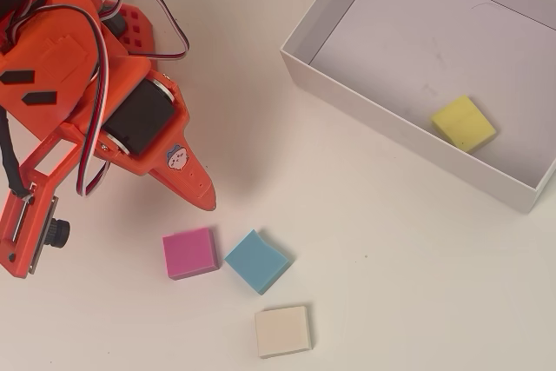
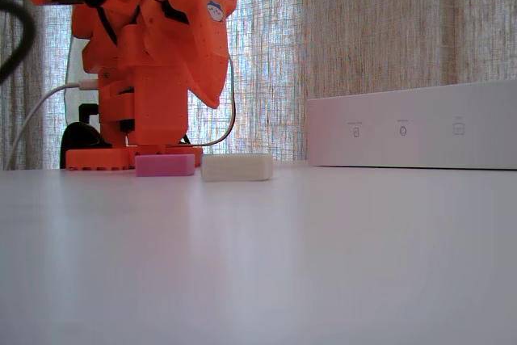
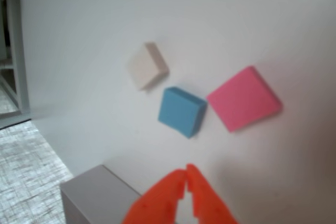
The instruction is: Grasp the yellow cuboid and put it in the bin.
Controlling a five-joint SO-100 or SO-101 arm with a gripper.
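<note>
Yellow cuboid (image 1: pixel 464 122) already lies inside the bin (image 1: pixel 334 15), near its front wall.
Away from the bin, the gripper (image 3: pixel 186 174) hangs empty with fingertips pressed together above the table; nothing seems left but retreat.

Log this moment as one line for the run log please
yellow cuboid: lying in bin | gripper: shut, empty, above table | pink block, blue block, cream block: on table outside bin
</note>
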